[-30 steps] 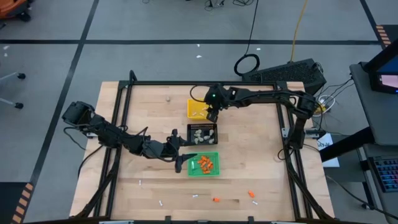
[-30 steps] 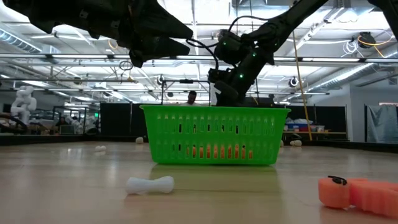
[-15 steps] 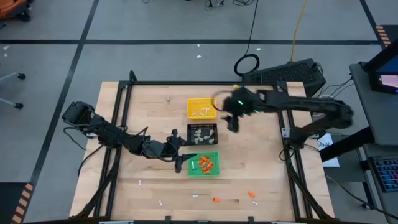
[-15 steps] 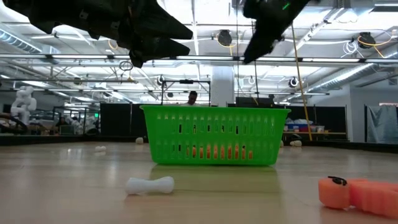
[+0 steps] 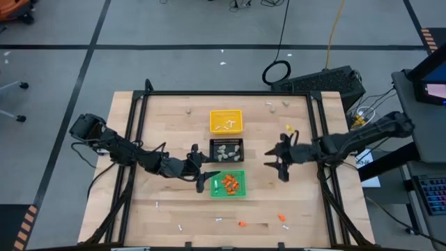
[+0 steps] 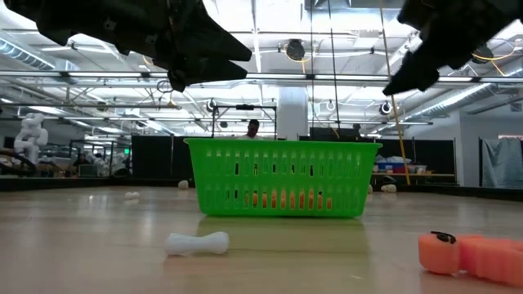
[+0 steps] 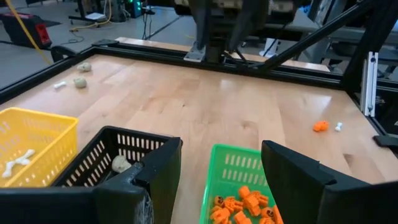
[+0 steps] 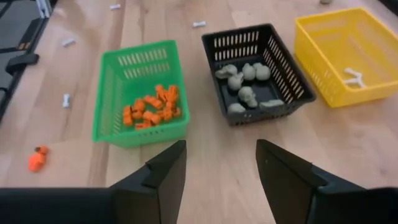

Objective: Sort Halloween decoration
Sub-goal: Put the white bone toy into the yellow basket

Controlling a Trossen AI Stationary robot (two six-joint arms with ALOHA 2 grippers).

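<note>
Right claw (image 5: 273,161) hangs empty, fingers apart, right of black tray (image 5: 227,150). Left claw (image 5: 203,178), also apart, waits by green tray (image 5: 228,183). Best next: descend squarely over loose orange bits (image 5: 282,218) near table's front edge.

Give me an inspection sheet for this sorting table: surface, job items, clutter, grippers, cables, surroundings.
Surface: wooden table, black frame.
Job's things: orange bits in green tray; beige-grey lumps in black tray; white sticks in yellow tray; loose pieces along the near edge, a few at the far edge.
Clutter: nothing seen.
Grippers: left gripper open beside green tray; right gripper open, empty, right of trays.
Cables: coiled cable on floor.
Surroundings: grey floor, open workshop.
</note>
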